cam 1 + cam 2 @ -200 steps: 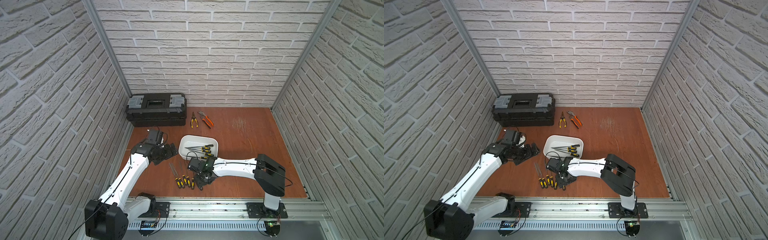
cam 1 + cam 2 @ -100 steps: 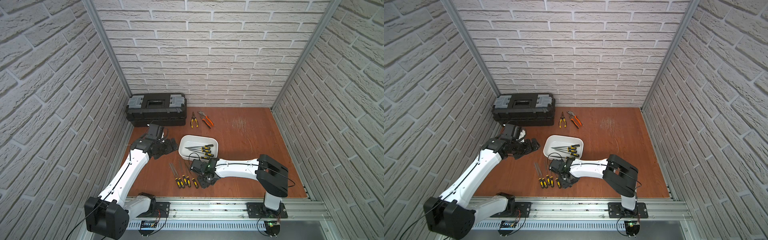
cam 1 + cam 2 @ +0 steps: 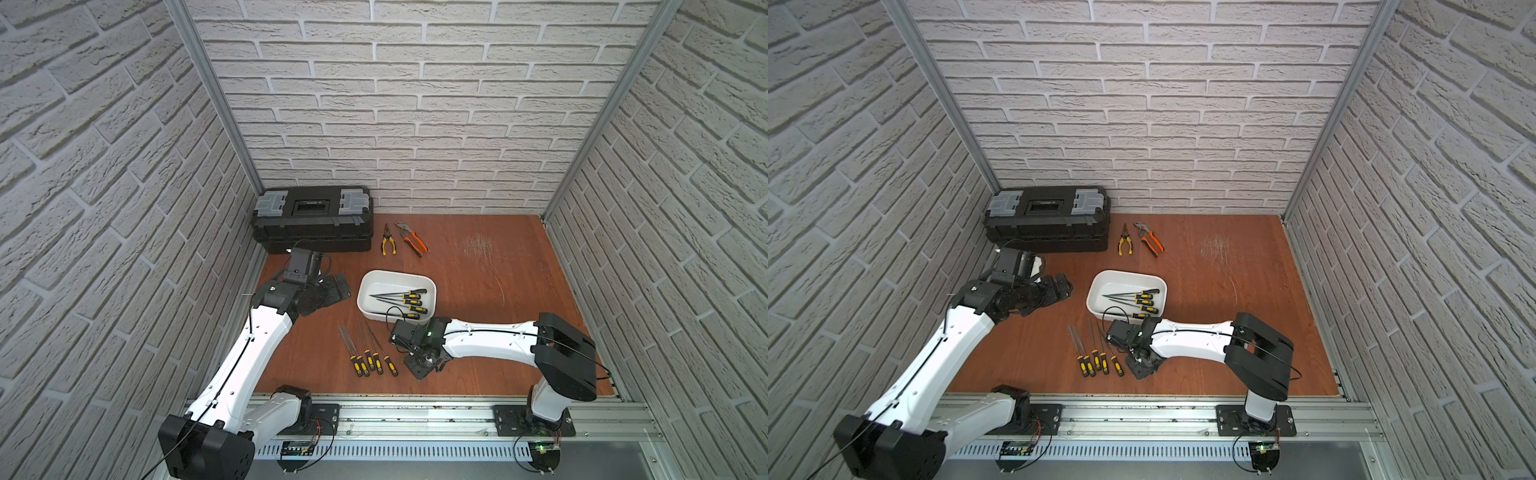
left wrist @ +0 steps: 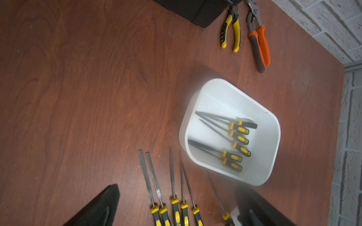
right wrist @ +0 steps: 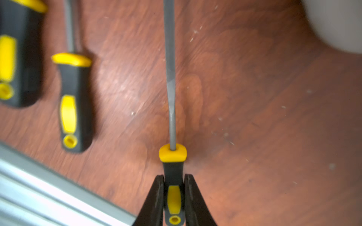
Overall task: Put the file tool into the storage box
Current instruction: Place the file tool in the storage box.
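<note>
File tool (image 5: 173,168) pinched between right jaws; top views hide that grip.

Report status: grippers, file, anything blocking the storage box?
Right gripper shut on file by its handle; left gripper open, empty. File outside storage box, which holds other files. Loose files alongside; nothing seen blocking.

The storage box (image 3: 382,284) is plain white. The file tool (image 5: 173,154) has a grey blade and a black handle with a yellow collar and inset. The far toolbox (image 3: 311,230) is black with grey latches. The table (image 3: 478,282) is reddish-brown wood grain. The walls (image 3: 415,104) show white brick.
</note>
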`<state>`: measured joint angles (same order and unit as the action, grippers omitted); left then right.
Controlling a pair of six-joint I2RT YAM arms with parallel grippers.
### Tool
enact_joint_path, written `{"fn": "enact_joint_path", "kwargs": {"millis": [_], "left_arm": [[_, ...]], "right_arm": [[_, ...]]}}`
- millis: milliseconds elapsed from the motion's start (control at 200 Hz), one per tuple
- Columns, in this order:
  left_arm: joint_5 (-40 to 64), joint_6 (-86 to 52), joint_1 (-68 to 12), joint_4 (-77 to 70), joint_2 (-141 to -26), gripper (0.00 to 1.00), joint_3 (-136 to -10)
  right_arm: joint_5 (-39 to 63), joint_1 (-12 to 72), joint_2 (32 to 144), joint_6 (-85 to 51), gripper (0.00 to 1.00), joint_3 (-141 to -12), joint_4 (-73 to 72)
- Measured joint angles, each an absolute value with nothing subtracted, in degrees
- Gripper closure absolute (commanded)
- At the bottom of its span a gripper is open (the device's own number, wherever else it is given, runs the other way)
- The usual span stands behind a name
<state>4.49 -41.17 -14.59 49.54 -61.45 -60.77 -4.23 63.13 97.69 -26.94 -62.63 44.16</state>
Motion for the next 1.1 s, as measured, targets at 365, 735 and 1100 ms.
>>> {"fn": "enact_joint_path", "kwargs": {"millis": [365, 735, 1100], "left_arm": [[3.09, -40.56, -14.09, 49.12, -62.22, 0.02, -68.45], [8.08, -38.92, -12.91, 46.76, -73.28, 0.02, -77.03], [10.28, -38.04, -12.71, 45.82, -76.53, 0.02, -79.26]], "right_arm": [[-3.55, 62.15, 87.72, -11.4, 0.86, -70.59, 51.64], [2.24, 44.4, 92.68, 1.74, 0.87, -86.0, 54.28], [1.89, 38.65, 111.85, 14.44, 0.89, -96.6, 56.99]]}}
